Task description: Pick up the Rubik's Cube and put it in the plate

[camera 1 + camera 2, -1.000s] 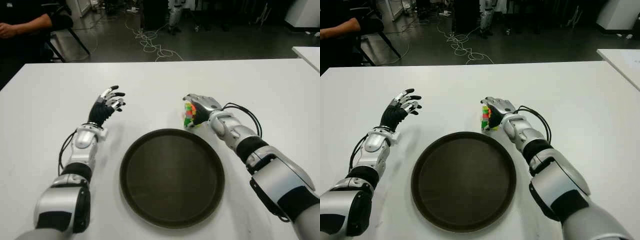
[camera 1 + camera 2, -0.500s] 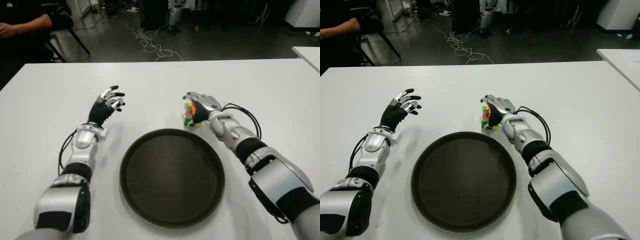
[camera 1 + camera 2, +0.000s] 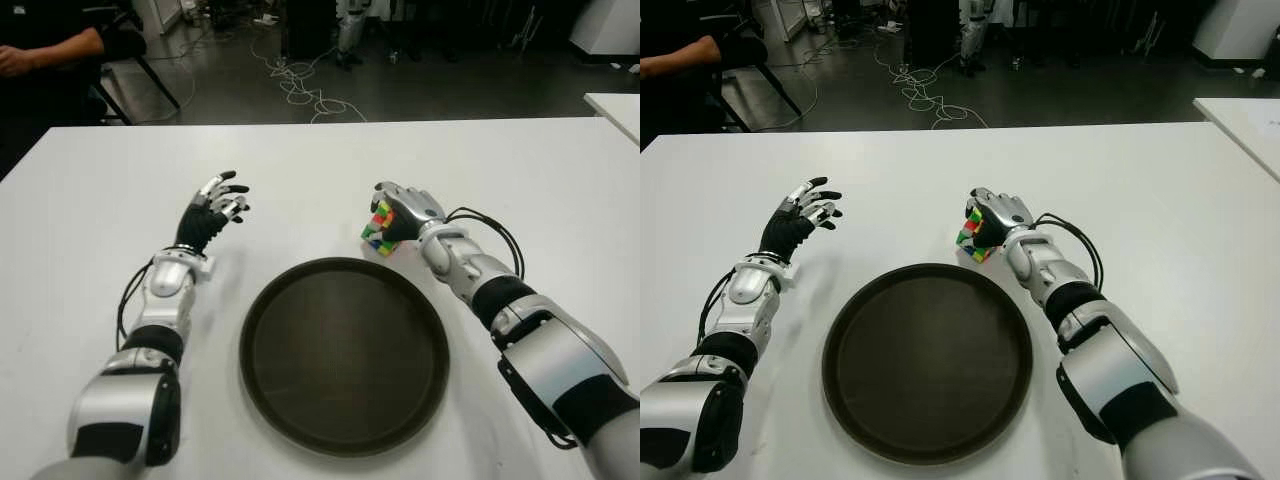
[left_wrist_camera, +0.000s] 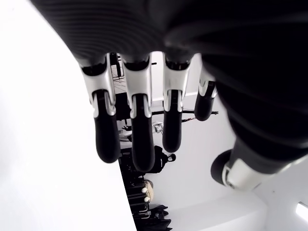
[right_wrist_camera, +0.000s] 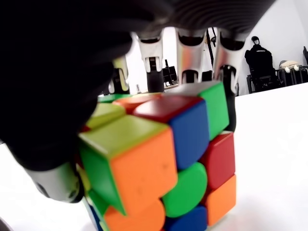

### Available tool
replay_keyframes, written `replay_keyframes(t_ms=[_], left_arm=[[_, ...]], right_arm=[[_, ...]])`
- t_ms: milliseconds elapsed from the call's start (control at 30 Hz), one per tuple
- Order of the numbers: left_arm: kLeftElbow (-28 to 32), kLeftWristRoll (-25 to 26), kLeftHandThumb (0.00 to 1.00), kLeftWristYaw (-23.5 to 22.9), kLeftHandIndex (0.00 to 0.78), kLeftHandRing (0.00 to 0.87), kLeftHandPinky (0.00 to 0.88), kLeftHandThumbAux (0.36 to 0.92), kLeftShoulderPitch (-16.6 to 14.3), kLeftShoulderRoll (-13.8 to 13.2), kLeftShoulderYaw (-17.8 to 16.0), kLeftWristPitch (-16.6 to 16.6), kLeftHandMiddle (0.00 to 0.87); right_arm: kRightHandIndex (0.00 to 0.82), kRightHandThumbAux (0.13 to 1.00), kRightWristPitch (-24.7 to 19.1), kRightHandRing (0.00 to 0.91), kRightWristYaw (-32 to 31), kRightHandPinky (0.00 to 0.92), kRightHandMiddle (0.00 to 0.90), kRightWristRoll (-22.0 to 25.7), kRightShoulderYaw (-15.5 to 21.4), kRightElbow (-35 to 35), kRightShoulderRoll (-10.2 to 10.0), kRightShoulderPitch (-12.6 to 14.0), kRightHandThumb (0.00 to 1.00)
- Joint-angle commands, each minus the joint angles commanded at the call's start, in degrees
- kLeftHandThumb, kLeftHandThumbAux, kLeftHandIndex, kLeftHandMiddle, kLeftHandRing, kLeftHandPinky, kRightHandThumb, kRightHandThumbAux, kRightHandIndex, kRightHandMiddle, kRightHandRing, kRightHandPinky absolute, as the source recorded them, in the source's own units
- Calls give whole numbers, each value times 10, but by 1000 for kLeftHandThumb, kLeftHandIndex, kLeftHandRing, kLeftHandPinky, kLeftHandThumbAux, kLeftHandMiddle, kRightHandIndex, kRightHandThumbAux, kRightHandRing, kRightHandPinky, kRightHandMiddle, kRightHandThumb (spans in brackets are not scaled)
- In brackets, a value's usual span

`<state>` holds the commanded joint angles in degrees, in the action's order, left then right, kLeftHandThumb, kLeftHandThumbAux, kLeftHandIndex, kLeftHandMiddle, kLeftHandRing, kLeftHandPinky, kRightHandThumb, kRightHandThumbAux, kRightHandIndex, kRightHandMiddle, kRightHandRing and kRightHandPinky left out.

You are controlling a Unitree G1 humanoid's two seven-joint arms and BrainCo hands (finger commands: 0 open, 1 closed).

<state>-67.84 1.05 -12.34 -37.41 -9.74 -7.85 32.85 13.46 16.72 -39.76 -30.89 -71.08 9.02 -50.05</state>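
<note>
Here, the right hand (image 3: 405,208) clamps the tilted cube (image 3: 379,229) just beyond the plate's (image 3: 262,330) far rim; the left hand (image 3: 212,208), fingers apart, shows left of the plate.

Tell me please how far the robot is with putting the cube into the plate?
Done: the right hand has closed its fingers around the Rubik's Cube, as the right wrist view confirms. In hand: the cube sits tilted in that grasp, just beyond the far rim of the plate. Left: carrying it over the plate and releasing it; the plate holds nothing yet. The left hand shows open, left of the plate.
</note>
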Motion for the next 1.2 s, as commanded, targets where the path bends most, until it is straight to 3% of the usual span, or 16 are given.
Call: replay_keyframes(t_ms=[1200], left_arm=[[3,3,416,-6,163,373,433,644,3,-2,-3,9,285]], right_arm=[[413,739,6,537,32,583,495,-4,-2,3,2,0,695]])
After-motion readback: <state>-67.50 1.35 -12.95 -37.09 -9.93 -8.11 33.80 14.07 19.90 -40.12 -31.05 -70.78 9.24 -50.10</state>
